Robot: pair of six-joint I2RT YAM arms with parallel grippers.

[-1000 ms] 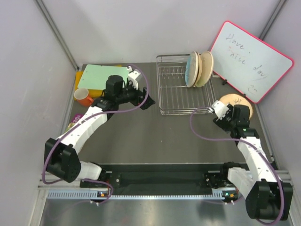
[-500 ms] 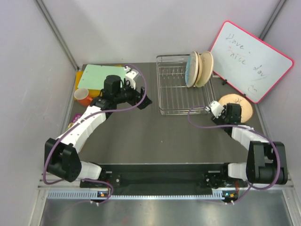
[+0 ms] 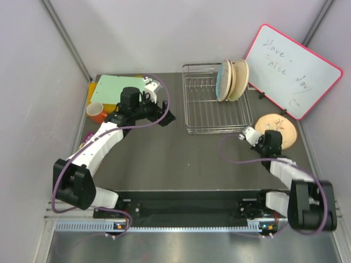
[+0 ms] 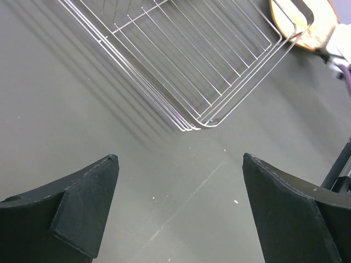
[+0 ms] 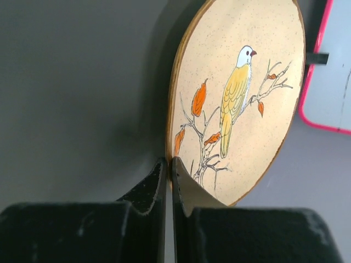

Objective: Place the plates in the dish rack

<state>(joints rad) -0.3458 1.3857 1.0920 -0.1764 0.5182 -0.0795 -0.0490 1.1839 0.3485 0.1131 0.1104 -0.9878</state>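
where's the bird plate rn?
Top view, right side: the bird plate is just right of the dish rack, at its near right corner, below the whiteboard. The right pincer is shut on its near rim.

Pink-framed whiteboard stands right, orange mug left.

A lab test booth — plain grey wall panels enclose a dark table edged by a metal rail.

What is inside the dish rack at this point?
Apparently three plates stand on edge at the right end of the rack; they overlap, so the farther ones are partly covered. Elsewhere only bare wire shows.
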